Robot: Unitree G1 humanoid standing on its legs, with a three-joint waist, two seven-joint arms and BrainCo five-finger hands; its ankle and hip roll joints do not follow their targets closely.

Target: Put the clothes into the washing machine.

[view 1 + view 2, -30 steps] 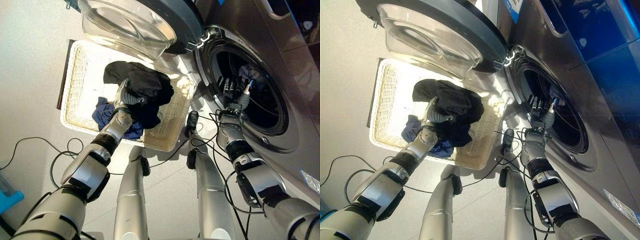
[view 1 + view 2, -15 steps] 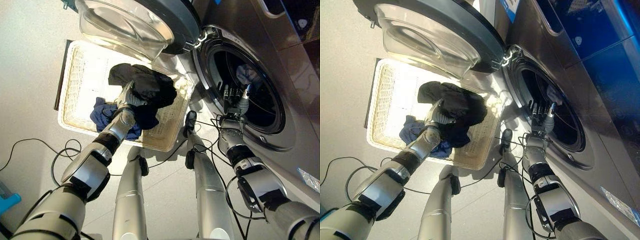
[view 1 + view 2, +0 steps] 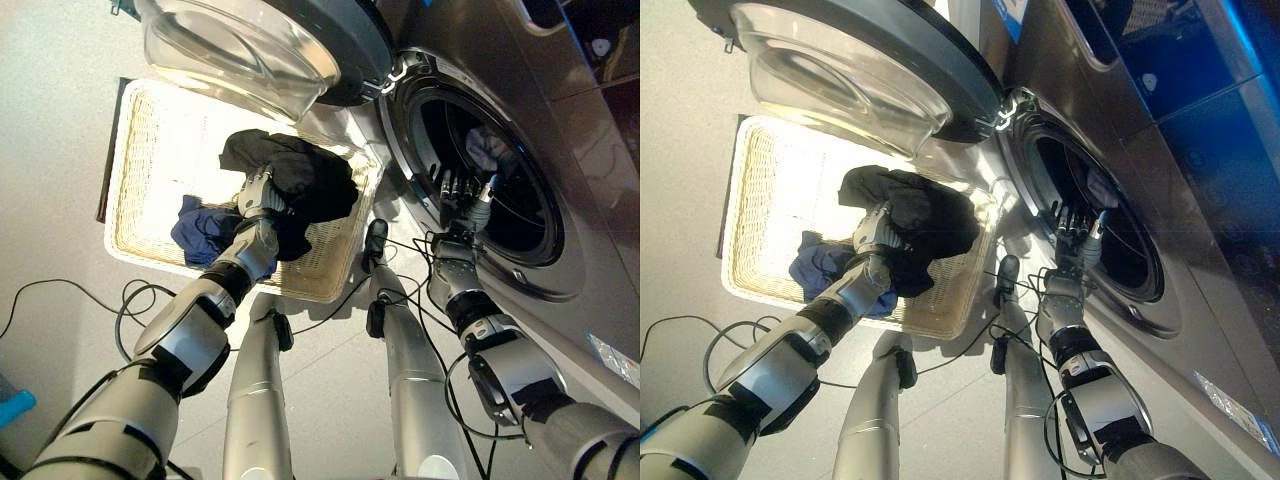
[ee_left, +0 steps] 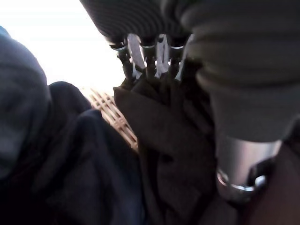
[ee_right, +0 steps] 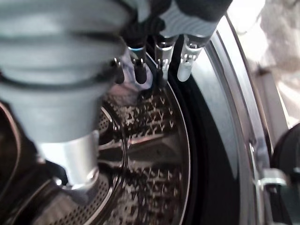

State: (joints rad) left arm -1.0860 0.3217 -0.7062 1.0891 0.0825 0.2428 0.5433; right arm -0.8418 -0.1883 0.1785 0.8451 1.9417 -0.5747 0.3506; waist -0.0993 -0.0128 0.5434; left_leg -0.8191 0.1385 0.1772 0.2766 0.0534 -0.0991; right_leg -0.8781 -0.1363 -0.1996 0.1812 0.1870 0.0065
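Note:
A black garment lies heaped in the white wicker basket, over a blue garment. My left hand is in the heap, and the left wrist view shows its fingers pressed into the black cloth. The washing machine's round opening gapes to the right, with a pale cloth inside the drum. My right hand is held at the lower rim of that opening, fingers straight and holding nothing; past them shows the drum's perforated wall.
The washer's glass door is swung open above the basket's far side. The basket stands on the pale floor right beside the machine's front. A blue object sits at the lower left edge.
The camera has shifted a little. The black garment is bunched more and drawn slightly toward the washer side of the basket under my left hand. My right hand stays at the drum's mouth.

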